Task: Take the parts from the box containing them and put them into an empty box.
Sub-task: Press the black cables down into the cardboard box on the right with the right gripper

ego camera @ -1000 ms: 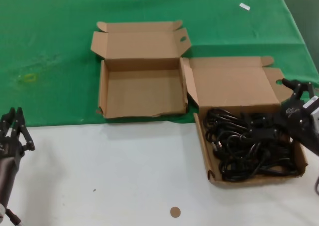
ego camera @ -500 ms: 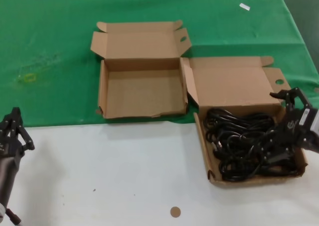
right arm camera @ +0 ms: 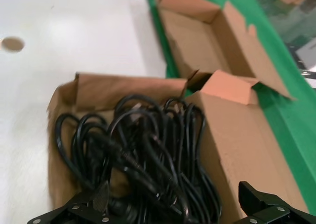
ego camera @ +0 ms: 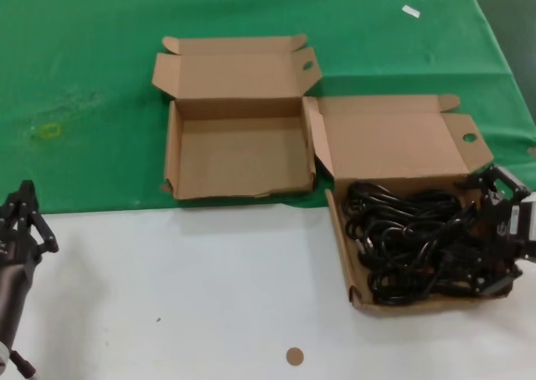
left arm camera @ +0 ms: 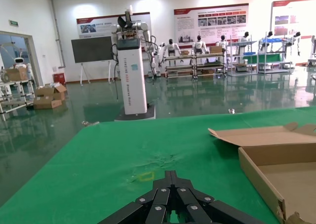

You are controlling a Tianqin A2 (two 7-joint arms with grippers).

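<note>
Right gripper spread open, down over black cables in right box; left gripper clenched, parked near-left.

On the desk, the empty box sits left of, and slightly behind, the box containing them, their adjacent walls nearly touching. The cables lie in the right-hand box. The right gripper is over that box's right end, the left gripper well apart at the desk's left edge.

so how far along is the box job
Nothing is moved yet: the empty box holds nothing, and all the black cables sit in the full box. The right end effector, open, is at that box's right edge. The left end effector waits aside.
</note>
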